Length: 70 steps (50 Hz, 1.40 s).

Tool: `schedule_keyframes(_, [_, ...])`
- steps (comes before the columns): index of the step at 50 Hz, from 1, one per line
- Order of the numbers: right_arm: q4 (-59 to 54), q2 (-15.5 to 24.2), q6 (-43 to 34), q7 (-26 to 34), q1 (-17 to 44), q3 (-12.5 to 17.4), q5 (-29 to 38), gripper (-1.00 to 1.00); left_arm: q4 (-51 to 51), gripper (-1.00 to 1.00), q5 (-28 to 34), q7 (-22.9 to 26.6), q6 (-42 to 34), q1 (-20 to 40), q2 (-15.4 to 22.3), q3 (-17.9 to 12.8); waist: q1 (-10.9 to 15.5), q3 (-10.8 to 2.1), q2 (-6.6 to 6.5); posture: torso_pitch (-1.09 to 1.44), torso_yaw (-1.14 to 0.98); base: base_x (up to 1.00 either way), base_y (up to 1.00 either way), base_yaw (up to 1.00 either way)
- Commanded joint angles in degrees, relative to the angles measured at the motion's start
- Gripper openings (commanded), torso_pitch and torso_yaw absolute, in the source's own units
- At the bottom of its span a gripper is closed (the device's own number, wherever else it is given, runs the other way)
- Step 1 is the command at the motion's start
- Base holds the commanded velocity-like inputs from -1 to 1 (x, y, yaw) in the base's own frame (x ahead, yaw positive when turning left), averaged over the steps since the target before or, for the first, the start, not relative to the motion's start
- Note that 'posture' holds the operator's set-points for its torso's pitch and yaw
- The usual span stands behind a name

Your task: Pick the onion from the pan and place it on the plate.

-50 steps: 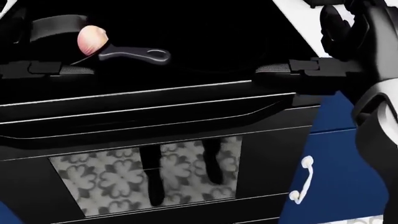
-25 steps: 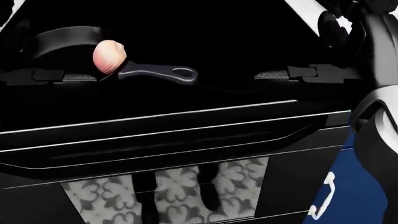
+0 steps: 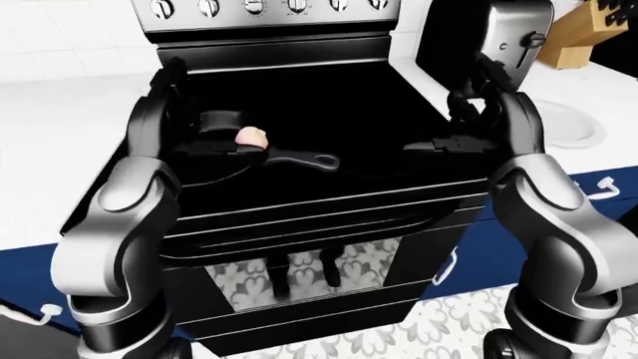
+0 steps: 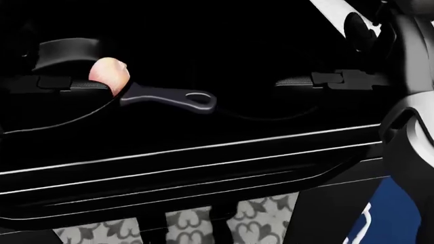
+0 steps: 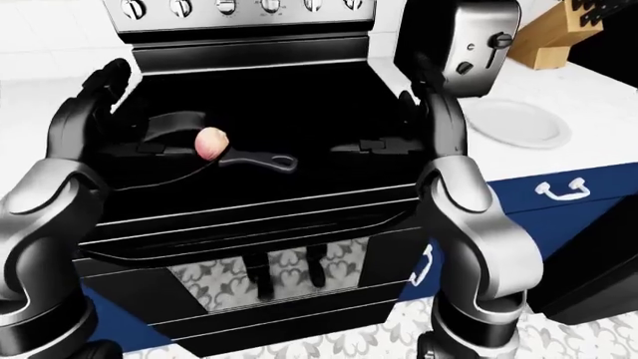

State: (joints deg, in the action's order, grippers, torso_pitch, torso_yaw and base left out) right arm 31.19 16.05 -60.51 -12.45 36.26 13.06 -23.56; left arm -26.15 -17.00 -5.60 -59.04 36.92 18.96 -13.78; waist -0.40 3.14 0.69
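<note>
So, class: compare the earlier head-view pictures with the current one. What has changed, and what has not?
The whole head view shifts: the oven window slides down and out, so the camera moved, not the things. The onion still lies in the pan by its handle. Neither the left hand nor the right hand holds anything.

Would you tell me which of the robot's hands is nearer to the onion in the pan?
Left. The left hand is raised just left of the onion in the right-eye view; the right hand is raised far to its right, nearer the plate.
</note>
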Motion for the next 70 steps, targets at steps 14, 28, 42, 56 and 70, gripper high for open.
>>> schedule_keyframes(14, [1.90, 0.07, 1.46, 0.74, 1.05, 0.22, -0.14, 1.00, -1.83, 1.00, 0.43, -0.36, 1.09, 1.39, 0.62, -0.93, 0.85, -2.05, 1.23, 0.00, 0.00, 0.06, 0.00, 0.00])
schedule_keyframes(28, [2.35, 0.11, 1.38, 0.10, 1.05, 0.32, -0.79, 1.00, -1.81, 1.00, 0.39, -0.33, 1.27, 1.31, 0.65, -0.99, -0.09, -1.52, -1.37, 0.00, 0.00, 0.04, 0.00, 0.00])
schedule_keyframes(42, [2.11, 0.38, 1.33, -0.14, 1.46, 0.28, -1.19, 1.00, -1.91, 1.00, 0.25, -0.39, 1.25, 1.19, 0.66, -1.06, 0.63, -2.46, 1.52, 0.00, 0.00, 0.06, 0.00, 0.00])
schedule_keyframes(56, [1.58, 0.48, 1.49, -0.12, 1.91, 0.18, -1.06, 1.00, -1.54, 1.00, 0.25, -0.53, 1.22, 1.64, 0.64, -0.89, 0.48, -2.40, -3.99, 0.00, 0.00, 0.06, 0.00, 0.00])
schedule_keyframes(70, [2.30, 0.15, 1.58, -0.31, 0.85, 0.39, -1.26, 1.00, -2.02, 1.00, 0.41, -0.43, 1.50, 0.78, 0.23, -0.83, 1.30, -1.73, -0.35, 0.00, 0.00, 0.02, 0.00, 0.00])
